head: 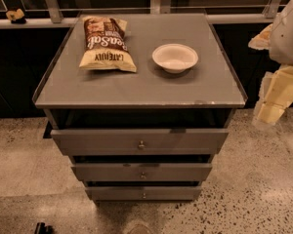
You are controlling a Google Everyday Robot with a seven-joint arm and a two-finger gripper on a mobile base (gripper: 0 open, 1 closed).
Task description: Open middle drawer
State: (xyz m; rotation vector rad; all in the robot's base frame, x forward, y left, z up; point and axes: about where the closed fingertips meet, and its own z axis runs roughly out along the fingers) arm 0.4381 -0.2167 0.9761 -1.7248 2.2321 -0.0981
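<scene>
Camera view, single entry. Item one: grey desk [136, 89], seen from above its front edge, top surface taking up the upper half of the view. Item two: chip bag [106, 44], brown and yellow, lying flat near the back left corner of the desk, its printed lettering reading upside down. Item three: white bowl [175, 57], standing upright right of centre toward the back edge, well apart from the bag. Item four: three grey drawer fronts stacking under the front edge, each carrying one small round knob at its centre. The top drawer [185, 141] is showing the widest front; the middle drawer [176, 172] is sitting directly below it, medium in width, with its knob [143, 175] standing free and a dark strip showing above its upper edge; the bottom drawer [176, 193] is showing the narrowest front, just over the speckled floor [263, 189]. Item five: robot arm [289, 33], pale, reaching down outside the right edge of the desk. Its gripper [269, 112] is hanging at the arm's lower end, just off the front right corner, apart from the desk and well apart from the middle drawer and its knob; it is spread wide open. Item six: a small dark object [41, 227] is lying on the floor beyond the front left corner.
</scene>
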